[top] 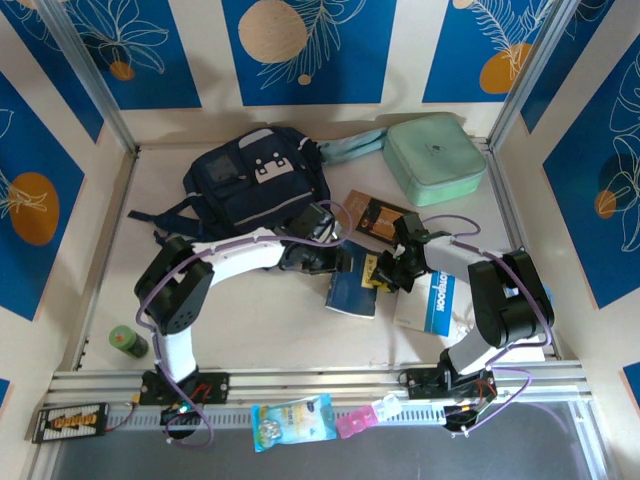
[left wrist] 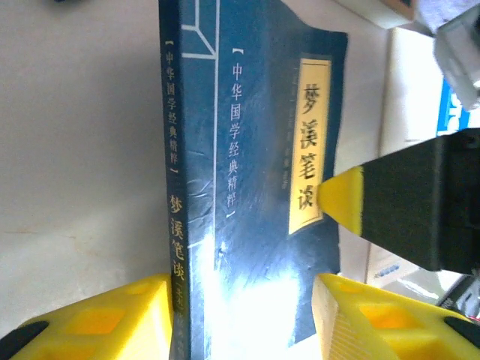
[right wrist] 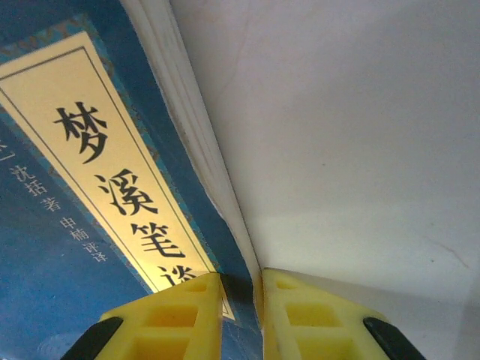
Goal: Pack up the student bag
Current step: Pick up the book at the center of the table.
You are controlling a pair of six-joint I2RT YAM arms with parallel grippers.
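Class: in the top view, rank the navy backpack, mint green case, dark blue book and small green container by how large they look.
1. navy backpack
2. mint green case
3. dark blue book, partly covered
4. small green container

Mint case (top: 435, 160) back R, blue book (top: 348, 292) ctr, green can (top: 128, 342) L

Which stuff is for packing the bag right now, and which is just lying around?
For the job: student bag; blue book; left gripper and right gripper, both at that book.

Lying about for now: mint green case; brown book; white and blue book; small green can; light blue packet.
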